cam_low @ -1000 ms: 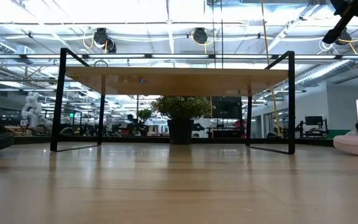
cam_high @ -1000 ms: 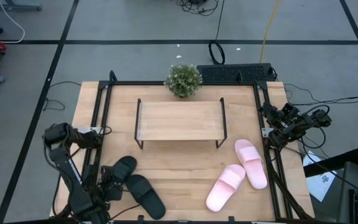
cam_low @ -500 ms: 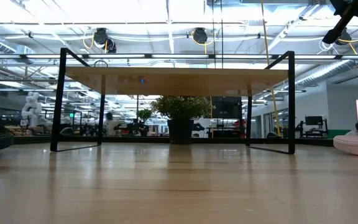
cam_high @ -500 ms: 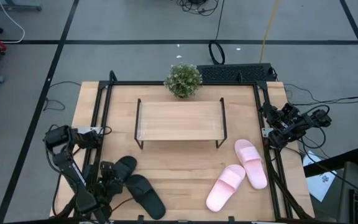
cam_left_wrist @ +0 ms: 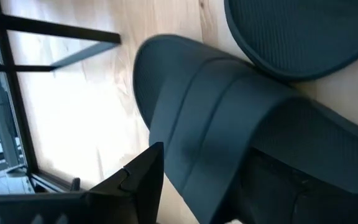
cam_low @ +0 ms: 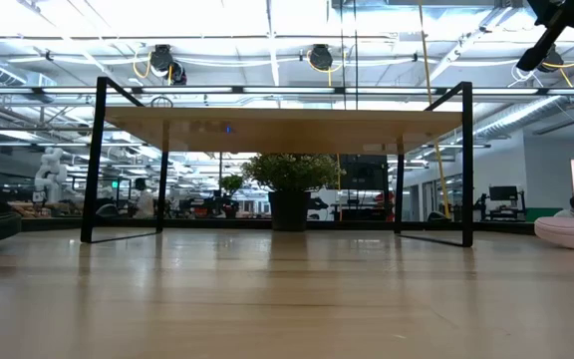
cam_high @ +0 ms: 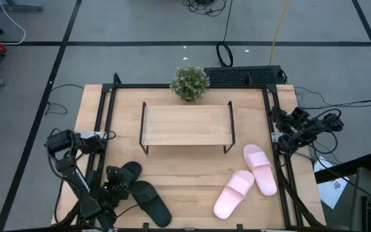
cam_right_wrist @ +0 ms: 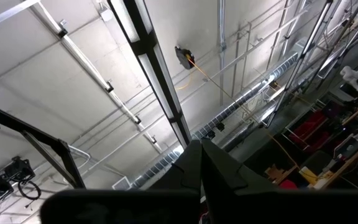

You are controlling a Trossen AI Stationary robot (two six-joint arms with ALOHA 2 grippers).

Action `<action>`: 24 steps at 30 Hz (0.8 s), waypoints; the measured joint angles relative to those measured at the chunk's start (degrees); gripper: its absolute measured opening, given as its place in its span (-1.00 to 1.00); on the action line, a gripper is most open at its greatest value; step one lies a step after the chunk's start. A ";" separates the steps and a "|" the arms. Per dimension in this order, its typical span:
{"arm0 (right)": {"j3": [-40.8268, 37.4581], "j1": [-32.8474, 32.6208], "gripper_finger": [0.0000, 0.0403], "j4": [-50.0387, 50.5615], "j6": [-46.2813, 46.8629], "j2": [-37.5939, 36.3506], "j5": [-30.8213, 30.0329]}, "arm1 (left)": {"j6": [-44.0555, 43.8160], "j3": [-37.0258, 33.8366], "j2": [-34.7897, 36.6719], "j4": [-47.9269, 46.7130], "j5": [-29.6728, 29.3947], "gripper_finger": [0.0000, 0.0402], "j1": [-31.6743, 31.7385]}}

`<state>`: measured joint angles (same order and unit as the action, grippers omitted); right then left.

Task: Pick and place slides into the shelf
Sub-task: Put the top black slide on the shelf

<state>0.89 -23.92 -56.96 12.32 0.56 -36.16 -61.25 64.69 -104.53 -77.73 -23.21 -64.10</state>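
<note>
Two black slides lie at the table's near left: one [cam_high: 129,171] nearer the left edge, the other [cam_high: 152,203] beside it toward the near edge. My left gripper [cam_high: 114,183] is open and slants down over the first one's strap [cam_left_wrist: 219,118]. One finger [cam_left_wrist: 138,183] stands beside the slide's edge; the slide hides the other. Two pink slides [cam_high: 260,169] [cam_high: 234,193] lie at the near right. The shelf [cam_high: 187,124] stands mid-table on its black legs. My right gripper [cam_right_wrist: 199,163] is shut and points up beside the table's right edge. My left gripper comes at the nearer-left black slide from above, slanting down, its fingers set astride the strap part. The slide lies flat on the table. Whether either finger touches it I cannot tell; the slide itself covers the second finger.
A small potted plant [cam_high: 189,82] stands behind the shelf at the far edge. Black frame rails [cam_high: 102,129] run along the table's left, right and far sides. Bare wood [cam_high: 185,174] lies between the black and pink slides, in front of the shelf.
My left gripper has come down onto the nearer-left black slide and tipped further downward, its fingers keeping the same gap. The slides have stayed where they were.
</note>
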 joint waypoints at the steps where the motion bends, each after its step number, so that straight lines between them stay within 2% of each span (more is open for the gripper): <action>1: 0.00 -0.01 -1.00 0.11 0.00 0.00 0.00 | 0.02 0.00 0.00 -0.02 -0.76 -0.02 0.00; 6: 0.00 -0.01 -1.00 0.25 0.00 0.00 -0.01 | 0.84 -0.42 0.00 0.35 -3.03 -0.02 0.04; 15: 0.00 -0.01 -1.00 0.25 0.02 0.00 -0.02 | 3.70 -3.53 0.02 2.48 -0.82 -0.05 1.67; 19: 0.00 -0.02 -1.00 0.25 0.02 0.00 -0.02 | 6.37 -3.43 0.25 2.52 1.30 -0.27 2.66; 24: 0.00 0.00 -1.00 0.25 0.02 0.00 -0.02 | 8.50 -3.39 0.35 2.62 5.19 -0.78 3.41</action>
<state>0.89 -23.92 -56.71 12.34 0.56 -36.18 -52.75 61.30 -104.18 -75.11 -18.02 -60.69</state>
